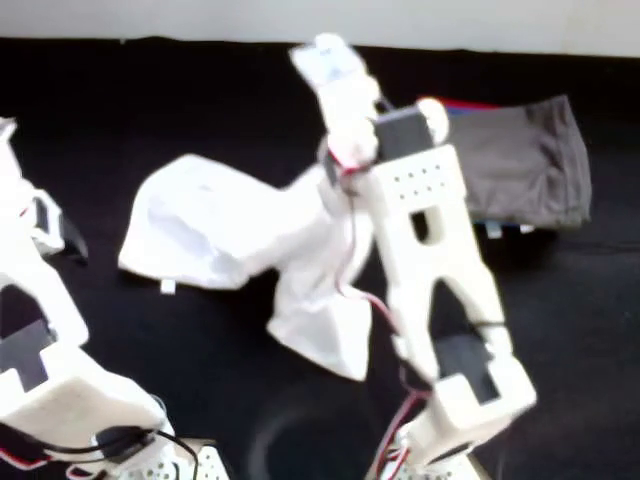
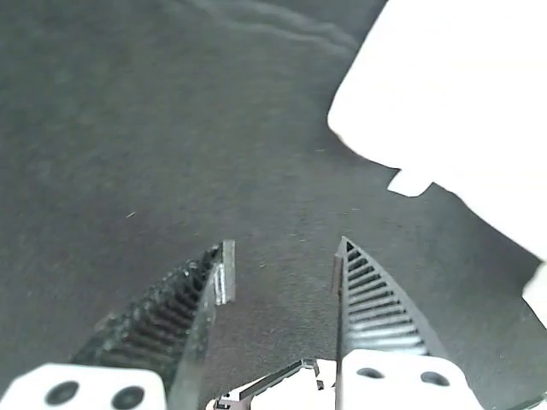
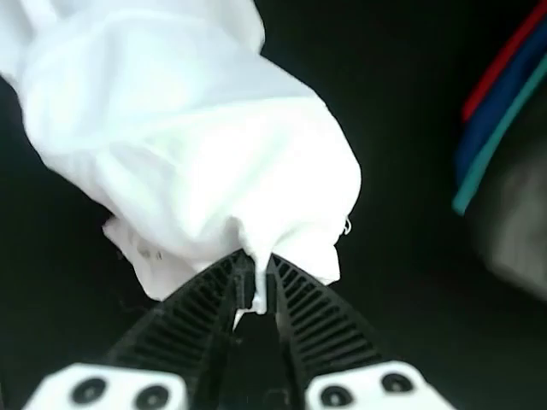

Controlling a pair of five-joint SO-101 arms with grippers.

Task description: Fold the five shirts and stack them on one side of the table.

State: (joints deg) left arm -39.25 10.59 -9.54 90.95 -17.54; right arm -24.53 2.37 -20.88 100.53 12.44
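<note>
At the near left, left pincer (image 2: 280, 265): fingers apart over bare black bench (image 2: 128, 128).
Mid-bench, right pincer (image 3: 256, 286): clamped on crumpled white cotton shirt (image 3: 188, 145), partly lifted, unfolded.
Far right, stack: folded grey shirt (image 1: 520, 165) topped red, blue and teal layers (image 3: 496, 102).
Progress: seemingly four stacked; white remained.
In the way: right arm (image 1: 430, 250) stood between shirt and stack.

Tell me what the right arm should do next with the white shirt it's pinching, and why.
Probably draw the pinched edge out to the right and lower it to spread the white shirt out. The right gripper is shut on one edge, the rest lies crumpled on the table, and the left gripper is open nearby.
</note>
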